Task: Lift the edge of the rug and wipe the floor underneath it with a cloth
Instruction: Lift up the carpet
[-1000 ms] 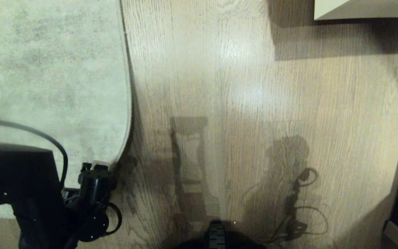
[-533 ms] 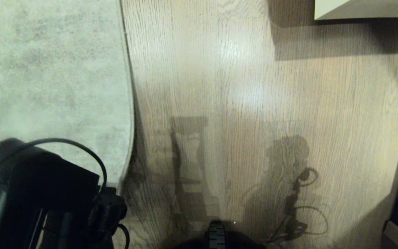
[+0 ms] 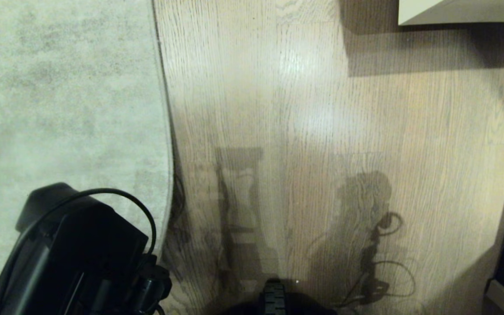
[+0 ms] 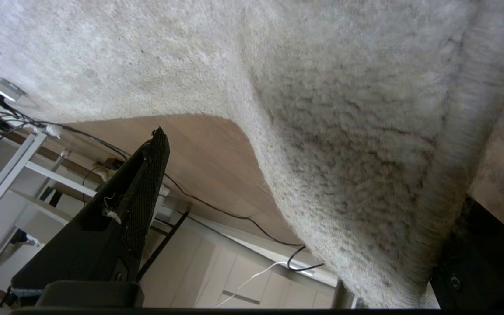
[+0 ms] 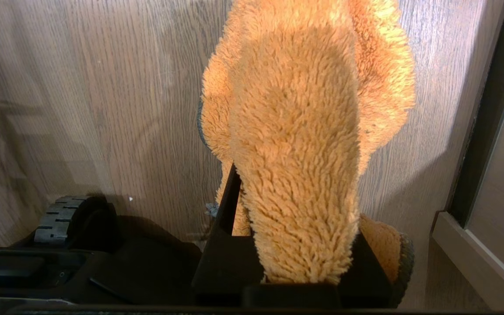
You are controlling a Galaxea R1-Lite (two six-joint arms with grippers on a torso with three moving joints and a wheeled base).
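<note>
Left gripper: jaws spread wide. One black textured finger stands free of the pile; the other sits as a dark block past the bound border. The rug edge lies between them, corner curled, shaggy grey-beige pile facing the wrist camera. No squeeze on the rug can be seen.

Head view: the left arm is a black mass at the lower left, cable looped over it, sitting over the rug's near corner. The rug edge runs as a long curve up the frame.

Right gripper: closed on the cloth, a fluffy orange rag that bulges out past the fingers and hangs above the floor. Dark trim shows along its lower rim.

Surface: floor of light brown wood-grain planks, dark grain lines, soft glare patches, shadows of the robot's arms and cables cast across it. A black ribbed wheel rests on the planks near the right gripper.

Room: pale furniture corner at the far right, throwing a dark shadow. Dark frame and pale panel along the right side. Past the rug, white shelving legs and black cables trailing over the floor.
</note>
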